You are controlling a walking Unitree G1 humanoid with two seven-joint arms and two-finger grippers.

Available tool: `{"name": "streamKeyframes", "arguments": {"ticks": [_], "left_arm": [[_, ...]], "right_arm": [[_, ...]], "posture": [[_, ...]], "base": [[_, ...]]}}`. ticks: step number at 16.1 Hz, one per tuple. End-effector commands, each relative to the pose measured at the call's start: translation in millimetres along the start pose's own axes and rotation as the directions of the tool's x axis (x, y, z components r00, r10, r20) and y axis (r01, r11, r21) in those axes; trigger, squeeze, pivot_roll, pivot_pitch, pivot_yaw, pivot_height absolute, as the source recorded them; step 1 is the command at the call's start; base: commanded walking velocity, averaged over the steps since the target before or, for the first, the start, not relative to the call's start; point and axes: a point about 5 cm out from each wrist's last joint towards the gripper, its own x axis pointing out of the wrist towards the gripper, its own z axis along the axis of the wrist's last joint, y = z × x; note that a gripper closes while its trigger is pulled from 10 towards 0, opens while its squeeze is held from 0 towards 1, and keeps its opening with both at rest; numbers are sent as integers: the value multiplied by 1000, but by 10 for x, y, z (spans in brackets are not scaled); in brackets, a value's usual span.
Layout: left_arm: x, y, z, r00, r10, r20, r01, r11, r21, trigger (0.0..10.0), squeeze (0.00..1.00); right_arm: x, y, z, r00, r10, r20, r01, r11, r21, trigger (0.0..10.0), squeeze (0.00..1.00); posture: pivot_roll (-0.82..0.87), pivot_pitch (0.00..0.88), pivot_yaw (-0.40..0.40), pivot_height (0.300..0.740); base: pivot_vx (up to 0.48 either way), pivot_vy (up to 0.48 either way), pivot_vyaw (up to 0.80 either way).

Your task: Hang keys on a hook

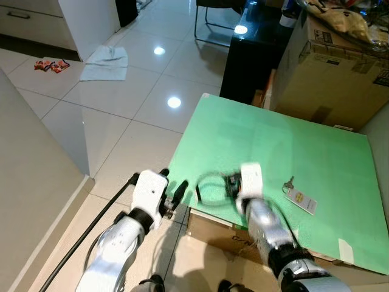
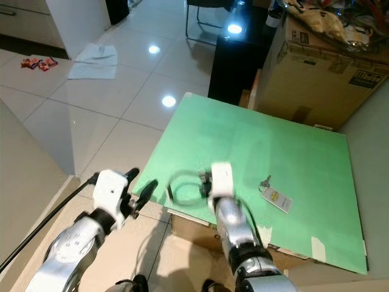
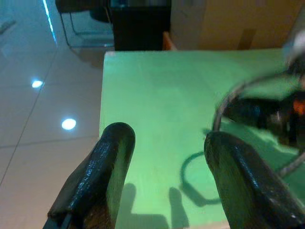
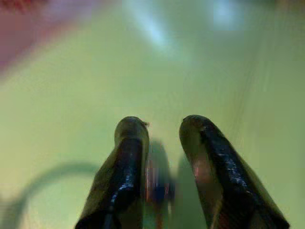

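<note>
Keys: keys (image 1: 289, 182) with a white tag (image 1: 301, 201) lie flat on the green board (image 1: 267, 140), toward its near right part, untouched by either gripper.
Right gripper: right gripper (image 4: 164, 131) hangs over the green board, left of the keys and apart from them; its two black fingers (image 4: 125, 167) stand a little apart with nothing between them. The head views blur this arm.
Left gripper: left gripper (image 1: 173, 193) is held at the board's near left corner, over the floor edge; its fingers (image 3: 100, 171) are spread wide, empty.
Board: it rests on cardboard boxes (image 1: 213, 234).
Surroundings: tiled floor (image 1: 121, 121) with a white cloth (image 1: 104, 64), a black cabinet (image 1: 249, 61) and a large cardboard box (image 1: 328, 79) beyond the board.
</note>
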Motion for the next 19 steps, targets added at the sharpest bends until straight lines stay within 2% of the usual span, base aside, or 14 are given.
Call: {"name": "streamKeyframes", "arguments": {"ticks": [1,2,4,5,7,9,10,11,12,14,15,16,18,19], "left_arm": [[24,-13,-42,1000,-4,-8,4,1000,4,10000,0],[84,8,-47,1000,0,-3,0,1000,5,10000,0],[167,20,-31,1000,-4,15,4,1000,6,10000,0],[235,23,-23,1000,-9,26,9,1000,9,10000,0],[317,24,-23,999,-15,34,15,1000,15,10000,0],[371,39,-28,999,-10,42,10,1000,-3,10000,0],[391,47,-54,1000,5,29,-5,1000,4,10000,0],[409,63,-96,1000,31,4,-31,999,21,10000,0],[428,58,-126,1000,26,-7,-26,999,28,10000,0],[467,65,-149,1000,20,-5,-20,1000,10,10000,0],[507,84,-191,999,28,-24,-28,1000,1,10000,0],[529,107,-222,999,37,-37,-38,999,-12,10000,0],[694,215,-323,991,87,-103,-94,994,-63,10000,0],[729,226,-325,990,93,-109,-102,992,-76,10000,0]], "right_arm": [[10,18,129,997,17,78,-12,998,-59,0,0],[24,62,313,984,41,171,-23,994,-104,0,0],[26,109,499,964,66,256,-33,991,-131,0,0],[20,125,609,949,81,306,-28,985,-173,0,0],[-2,123,702,934,96,345,-12,971,-238,0,0],[-40,107,714,927,112,357,-16,965,-261,0,0],[-77,25,674,935,58,349,34,967,-253,0,0],[-143,-61,616,940,1,340,82,970,-230,4039,0],[-266,-115,549,939,-22,343,104,969,-223,10000,1000],[-547,-277,261,953,-100,287,164,964,-210,10000,1000],[-646,-324,73,967,-129,219,171,967,-187,10000,1000],[-707,-347,-16,970,-152,189,186,966,-178,10000,1000],[-950,-362,-286,980,-162,113,182,962,-201,10000,1000],[-993,-364,-313,981,-164,101,182,962,-203,10000,1000]], "posture": [[-19,107,-43,740],[-25,87,-41,740],[-36,47,-32,740],[-43,22,-29,740],[-53,4,-24,740],[-68,0,-18,740],[-75,0,-17,740],[-78,0,-13,740],[-78,0,-6,740],[-89,9,7,740],[-93,16,12,740],[-112,23,20,740],[-148,28,36,740],[-152,27,37,740]], "base": [[0,0,0],[0,0,0],[0,0,0],[0,0,0],[0,0,0],[0,0,0],[0,0,0],[0,0,0],[0,0,0],[0,0,0],[0,0,0],[0,0,0],[0,0,0],[0,0,0]]}}
